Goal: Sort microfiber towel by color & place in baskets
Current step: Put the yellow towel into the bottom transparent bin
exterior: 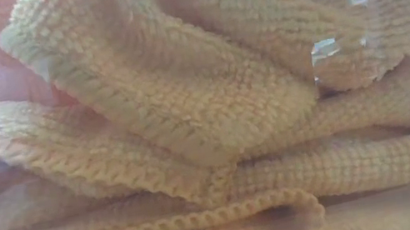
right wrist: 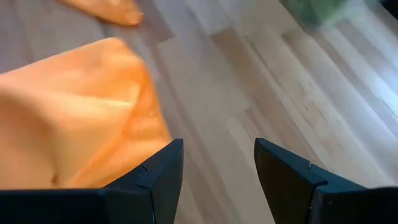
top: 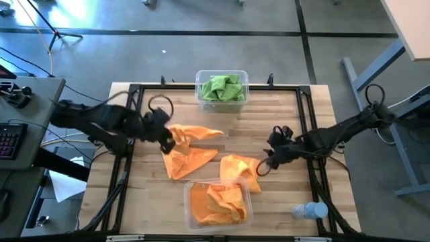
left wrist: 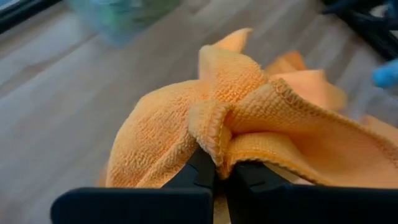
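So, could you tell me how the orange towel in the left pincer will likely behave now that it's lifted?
Probably floppy: the orange towel bunches into folds where the left pincer pinches it. Likely to drape and trail, since most of it hangs loose from the pincer. Its looped weave suggests it won't slip easily.

Nubbly, looped orange microfiber cloth [left wrist: 249, 118] with stitched hem pinched in the left hand [left wrist: 219, 177] of matt black plastic, pale wood-plank worktop [right wrist: 261, 81] with smooth satin grain under the right hand [right wrist: 217, 180], clear glossy plastic baskets [top: 222, 88], matt green cloth [top: 223, 87] inside.
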